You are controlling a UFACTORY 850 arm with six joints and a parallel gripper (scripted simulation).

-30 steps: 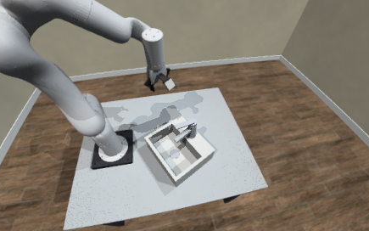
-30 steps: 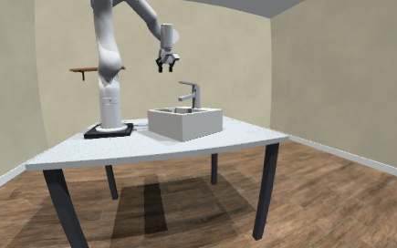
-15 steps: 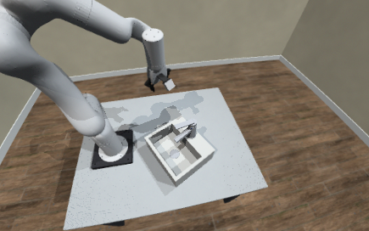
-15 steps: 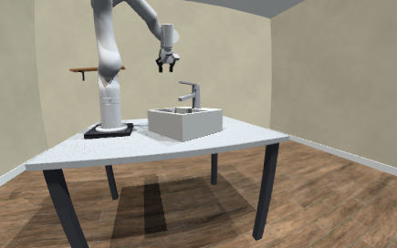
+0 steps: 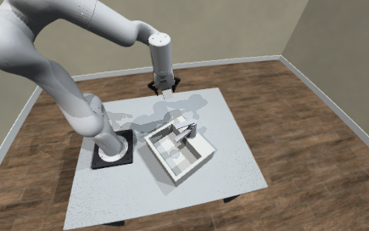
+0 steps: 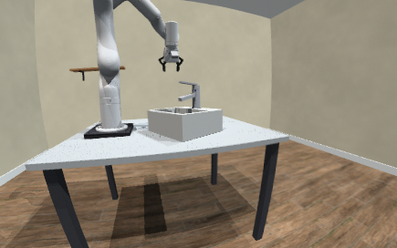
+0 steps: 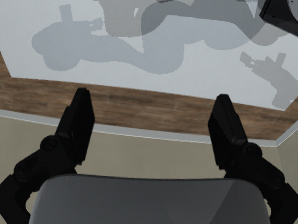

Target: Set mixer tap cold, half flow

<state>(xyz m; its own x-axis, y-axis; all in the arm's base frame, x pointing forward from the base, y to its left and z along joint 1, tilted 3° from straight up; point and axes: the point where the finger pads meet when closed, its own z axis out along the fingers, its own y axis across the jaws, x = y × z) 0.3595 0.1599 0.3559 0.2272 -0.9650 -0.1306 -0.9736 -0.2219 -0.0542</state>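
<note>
The mixer tap [image 5: 192,129] [image 6: 196,97] stands at the back rim of a white square sink [image 5: 200,159] [image 6: 183,123] on the table. Its lever [image 5: 182,126] [image 6: 183,82] lies about level on top of the tap body, pointing the same way as the spout [image 5: 182,137] [image 6: 185,98] over the basin. I cannot make out a red or blue dot. My gripper [image 5: 164,90] [image 6: 171,68] [image 7: 152,106] is open and empty. It hangs well above and behind the tap, over the table's far edge, pointing down. The wrist view shows only table top, floor and wall between the fingers.
The arm's black base plate [image 5: 96,163] [image 6: 92,133] [image 7: 286,3] sits on the grey table [image 5: 107,204] [image 6: 115,148] [image 7: 27,16] left of the sink. A small wooden shelf [image 6: 80,70] hangs on the back wall behind the arm.
</note>
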